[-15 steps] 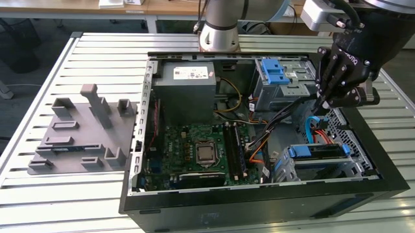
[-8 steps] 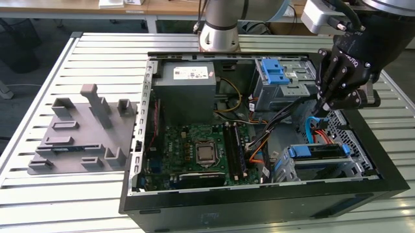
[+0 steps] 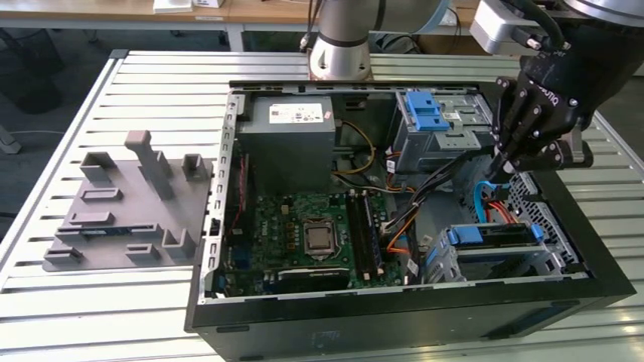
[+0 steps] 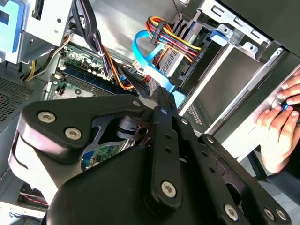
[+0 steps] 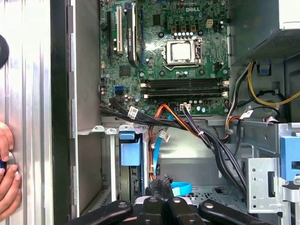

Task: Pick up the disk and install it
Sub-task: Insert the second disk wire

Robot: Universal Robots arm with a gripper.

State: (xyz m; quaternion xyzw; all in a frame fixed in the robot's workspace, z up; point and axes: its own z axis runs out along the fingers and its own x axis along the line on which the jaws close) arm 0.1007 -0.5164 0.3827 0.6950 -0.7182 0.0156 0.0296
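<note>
Slatted metal table (image 3: 151, 75) carries an open black computer case (image 3: 403, 317), lying on its side with its interior facing up. Grey fixture block (image 3: 126, 207) sits on the table to the exterior view's left of the case, apart from it.

Inside the case: grey power-supply box (image 3: 292, 143) at the far end, green motherboard (image 3: 307, 234) in the middle with bare processor showing in its socket (image 5: 182, 51). Metal drive cage (image 3: 443, 124) with blue latch stands beside the power supply, toward the exterior view's right. Bundles of black, orange and yellow cables (image 5: 187, 126) run from board toward the drive bays.

The disk (image 3: 493, 237) sits in the lower drive bay at the case's near corner on the exterior view's right, blue rails visible; the first wrist view shows its blue end (image 5: 130, 152) slotted in the bay frame.

Arm's gripper (image 3: 508, 162) hangs inside the case above that bay, fingers drawn together on nothing, with a flat blue cable (image 4: 150, 61) lying below them.

A person's hands are over the table beside the case, seen in both wrist views.
</note>
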